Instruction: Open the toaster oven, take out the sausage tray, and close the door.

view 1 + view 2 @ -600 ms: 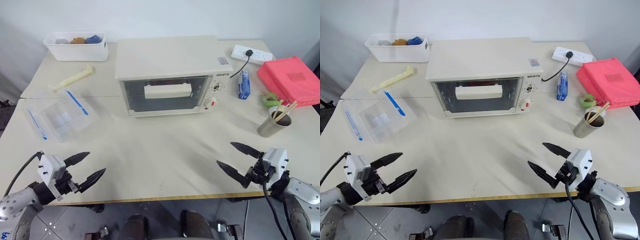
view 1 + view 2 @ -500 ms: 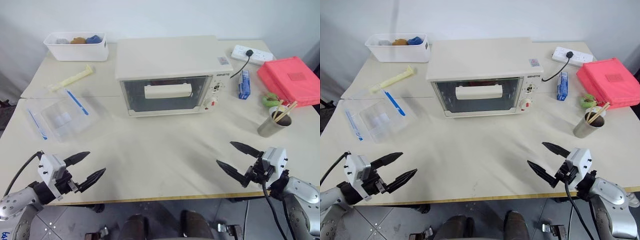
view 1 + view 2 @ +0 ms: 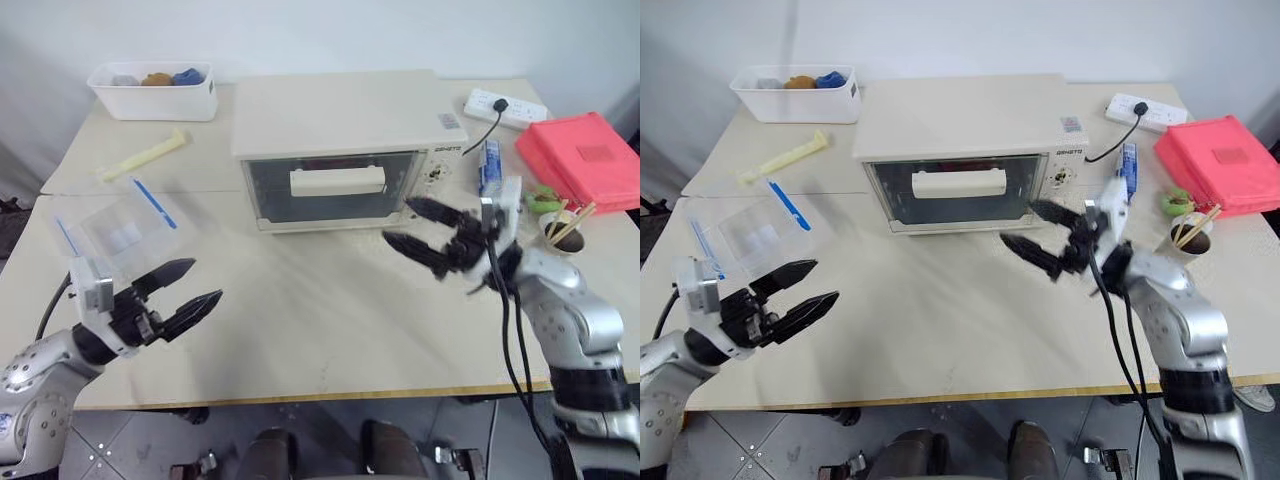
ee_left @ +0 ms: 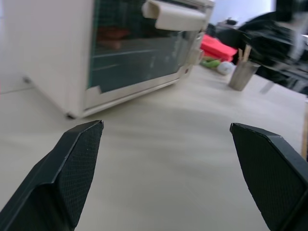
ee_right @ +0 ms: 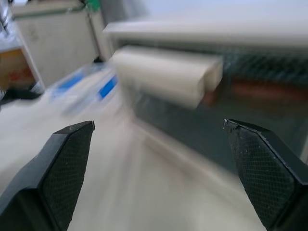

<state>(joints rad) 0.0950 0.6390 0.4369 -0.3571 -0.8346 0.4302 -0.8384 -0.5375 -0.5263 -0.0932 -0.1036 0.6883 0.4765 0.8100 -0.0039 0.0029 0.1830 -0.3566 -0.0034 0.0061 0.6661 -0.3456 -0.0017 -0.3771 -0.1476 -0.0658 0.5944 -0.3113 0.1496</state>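
Observation:
The cream-white toaster oven (image 3: 340, 115) stands at mid-table with its glass door (image 3: 330, 200) shut and the cream bar handle (image 3: 337, 181) facing me. Behind the glass, reddish sausages of the sausage tray (image 4: 113, 34) show dimly. My right gripper (image 3: 400, 222) hovers open just in front of the door's lower right corner, near the knob panel, touching nothing. In the right wrist view the handle (image 5: 166, 74) lies close ahead between the spread fingers. My left gripper (image 3: 205, 280) is open and empty above the table at the near left, pointing toward the oven.
A clear plastic container with blue strips (image 3: 120, 230) lies left of the oven, a white bin (image 3: 153, 92) at the back left. A power strip (image 3: 505, 108), a blue packet (image 3: 488, 165), a red pouch (image 3: 585, 160) and a metal cup with chopsticks (image 3: 560, 228) crowd the right side.
My right arm has swung up from the table's near right edge forward and left to the oven's front. The left gripper has risen and edged forward a little. Both stay open.

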